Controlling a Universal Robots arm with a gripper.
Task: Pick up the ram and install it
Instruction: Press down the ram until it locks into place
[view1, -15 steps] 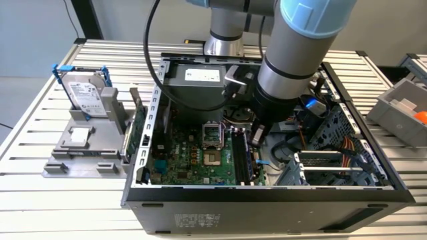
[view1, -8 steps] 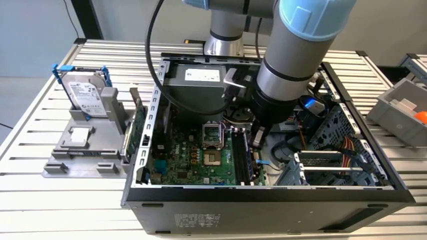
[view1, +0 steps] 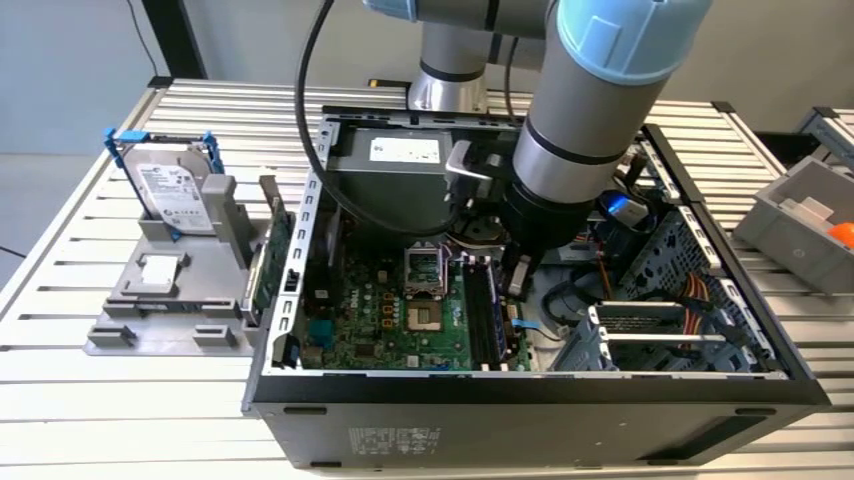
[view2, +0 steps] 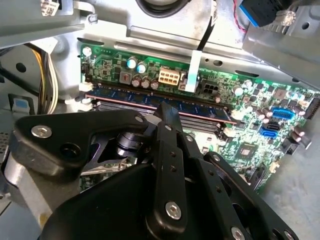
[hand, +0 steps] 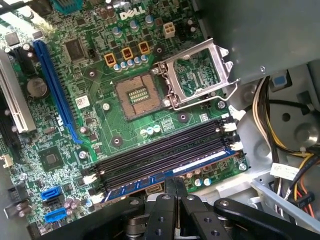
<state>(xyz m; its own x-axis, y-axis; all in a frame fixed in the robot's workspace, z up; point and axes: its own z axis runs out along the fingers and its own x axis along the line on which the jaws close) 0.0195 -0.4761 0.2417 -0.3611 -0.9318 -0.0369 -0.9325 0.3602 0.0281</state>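
My arm reaches straight down from above, thick and grey with a blue ring near the top. My black claw points down at its end. Its two fingers are pressed close together, tips almost touching.

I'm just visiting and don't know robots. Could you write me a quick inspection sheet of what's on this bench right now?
Surface: slatted metal table, carrying an open computer case.
Job's things: the ram lies along the outermost memory slot on the motherboard, beside three empty slots.
Clutter: hard drive in a blue frame, standing in a grey holder; green card upright beside the case.
Grippers: gripper sits directly over the ram, fingers together at its top edge.
Cables: black cable looping from the arm; coloured wire bundle inside the case.
Surroundings: grey bin at the exterior view's right.
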